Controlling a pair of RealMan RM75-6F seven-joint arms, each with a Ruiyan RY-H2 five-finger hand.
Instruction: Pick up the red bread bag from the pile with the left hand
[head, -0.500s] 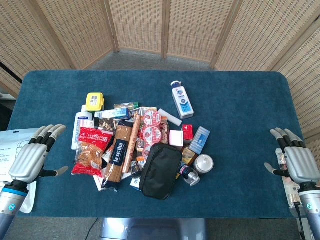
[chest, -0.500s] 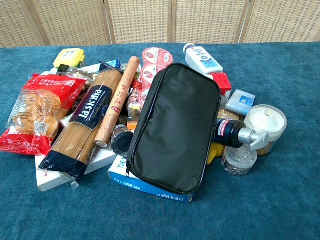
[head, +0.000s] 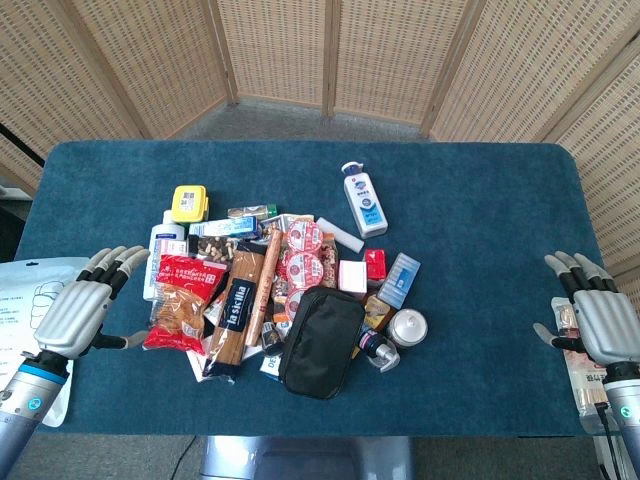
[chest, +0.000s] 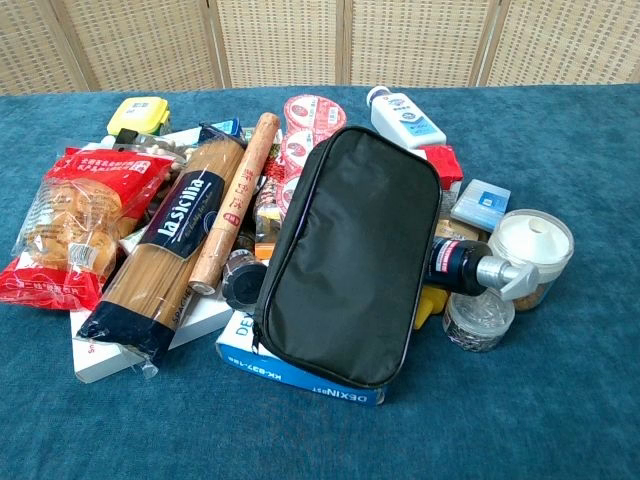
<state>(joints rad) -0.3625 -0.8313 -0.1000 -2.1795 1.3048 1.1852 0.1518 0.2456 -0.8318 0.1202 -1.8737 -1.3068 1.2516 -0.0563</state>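
The red bread bag (head: 183, 304) lies at the left edge of the pile, red on top with brown bread showing through its clear window; the chest view shows the bread bag (chest: 75, 225) at far left. My left hand (head: 82, 308) hovers just left of it, fingers spread and pointing toward the bag, holding nothing. My right hand (head: 597, 317) stays at the table's far right edge, fingers apart and empty. Neither hand appears in the chest view.
A spaghetti pack (head: 232, 310) lies against the bag's right side, with a black pouch (head: 321, 341), a white bottle (head: 364, 198), a yellow box (head: 190, 203) and several small packs around. A white sheet (head: 25, 300) lies under my left arm. Bare blue cloth (head: 480, 230) spreads on the right.
My left hand has shifted right and slightly forward, closer to the red bread bag. My right hand has stayed almost still. The pile has not moved.
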